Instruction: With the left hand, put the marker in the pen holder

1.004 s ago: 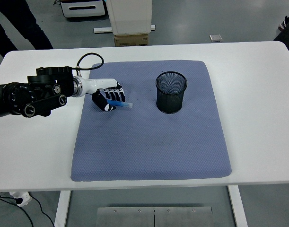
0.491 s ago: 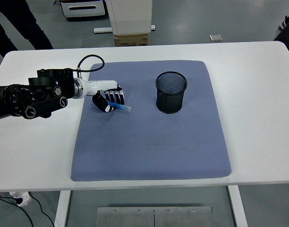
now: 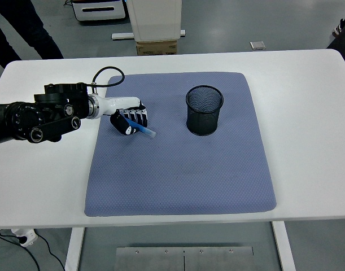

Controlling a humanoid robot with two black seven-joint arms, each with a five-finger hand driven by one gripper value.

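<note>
My left hand (image 3: 130, 120) hovers over the upper left part of the blue-grey mat (image 3: 178, 169), its fingers curled around a blue marker (image 3: 145, 131). The marker's pale blue tip sticks out to the lower right of the fist. A black mesh pen holder (image 3: 204, 109) stands upright on the mat, well to the right of the hand and apart from it. Nothing shows inside the holder from this angle. The black left forearm (image 3: 36, 116) comes in from the left edge. My right arm does not show.
The mat lies on a white table (image 3: 308, 113). A black cable (image 3: 104, 73) loops above the wrist. Beyond the far edge stand a cardboard box (image 3: 156, 46) and a white post. A person's dark legs (image 3: 20, 34) show at the top left.
The hand has turned slightly and drawn a little to the left. The marker's tip now points further down and to the right.
</note>
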